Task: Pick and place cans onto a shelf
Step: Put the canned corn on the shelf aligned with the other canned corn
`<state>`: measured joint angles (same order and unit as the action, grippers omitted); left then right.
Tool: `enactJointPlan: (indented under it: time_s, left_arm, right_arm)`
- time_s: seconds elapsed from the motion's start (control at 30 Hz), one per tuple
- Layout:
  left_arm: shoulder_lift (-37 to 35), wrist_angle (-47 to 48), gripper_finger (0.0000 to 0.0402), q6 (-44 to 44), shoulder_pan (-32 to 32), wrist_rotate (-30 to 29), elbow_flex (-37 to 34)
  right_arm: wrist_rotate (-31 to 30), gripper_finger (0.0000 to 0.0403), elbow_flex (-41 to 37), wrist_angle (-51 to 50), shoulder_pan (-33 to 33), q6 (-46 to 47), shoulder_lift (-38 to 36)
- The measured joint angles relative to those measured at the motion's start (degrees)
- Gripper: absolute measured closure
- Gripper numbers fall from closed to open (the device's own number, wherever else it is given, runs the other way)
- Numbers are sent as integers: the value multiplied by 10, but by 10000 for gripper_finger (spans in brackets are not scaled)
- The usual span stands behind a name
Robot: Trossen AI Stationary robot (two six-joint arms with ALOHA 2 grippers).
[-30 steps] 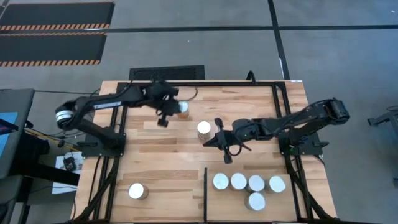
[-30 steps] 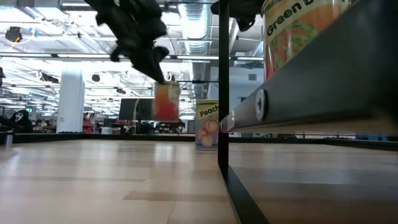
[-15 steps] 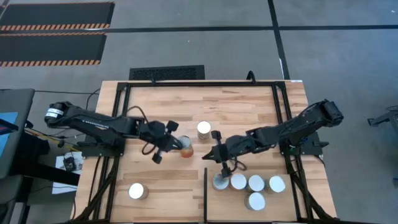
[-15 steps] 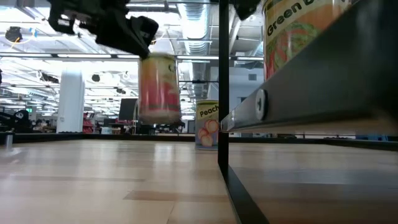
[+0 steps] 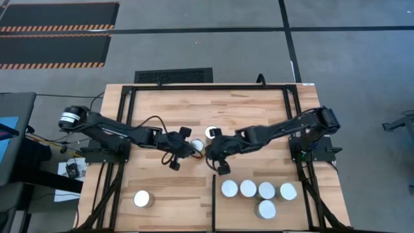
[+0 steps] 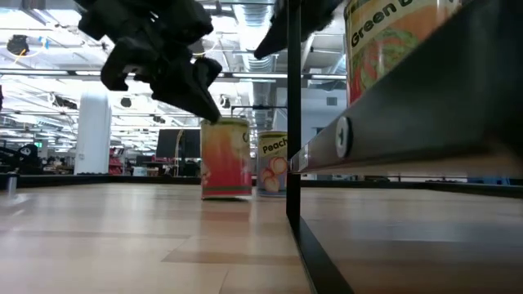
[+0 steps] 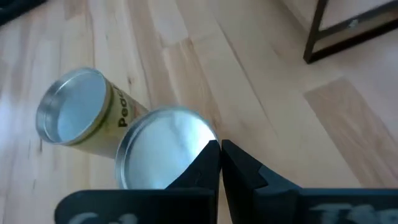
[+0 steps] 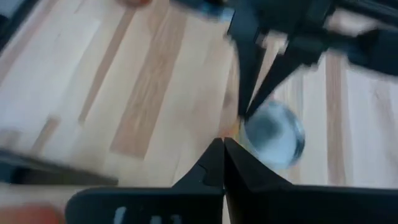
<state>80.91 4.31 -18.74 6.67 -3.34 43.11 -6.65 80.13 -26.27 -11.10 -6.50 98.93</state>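
An orange-labelled can (image 5: pixel 196 145) stands on the wood in the middle of the table, and it also shows in the low view (image 6: pixel 226 159). My left gripper (image 5: pixel 190 147) is at the can's top, shut on its rim. A peach-labelled can (image 5: pixel 211 132) stands just beyond it. My right gripper (image 5: pixel 208 155) is shut and empty, close to the right of the orange can. Several cans (image 5: pixel 248 188) stand on the shelf (image 5: pixel 239 210) at the near right. One more can (image 5: pixel 141 199) stands at the near left. My left gripper pinches the orange can's top rim (image 7: pixel 213 134) at the rim's edge. One finger (image 7: pixel 200 167) lies over the silver top and the other is outside the wall. The fingers slant down from the table's left. The can stands upright with its base on the table (image 6: pixel 226 196).
A thin black divider bar (image 5: pixel 213 194) marks the shelf's left side, and black frame tubing (image 5: pixel 129 129) runs round the table. A green-bean can (image 6: pixel 392 37) looms close in the low view. Bare wood lies between the near-left can and the divider.
My left gripper has carried the orange can from the far part of the table toward the near edge. It then went a little right and down, and the can, lifted clear half a second ago, now stands on the table. My right gripper dipped toward the shelf cans, then went back left.
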Motion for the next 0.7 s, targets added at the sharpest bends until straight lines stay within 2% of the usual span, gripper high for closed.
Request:
enactJointPlan:
  time_s: [0.17,0.3,0.47,0.53,0.7]
  left_arm:
    - [8,-3,401,12,0,4,1]
    - [-10,-2,385,14,0,14,1]
    - [-67,41,353,22,1,18,1]
    - [-93,41,344,33,3,38,-1]
    - [-175,-9,345,77,17,71,-73]
  right_arm:
    - [39,366,1,11,19,0,14]
    - [40,350,1,9,19,0,18]
    - [38,331,1,20,19,-5,17]
    - [37,322,1,28,19,-5,16]
    - [37,292,1,45,20,-4,39]
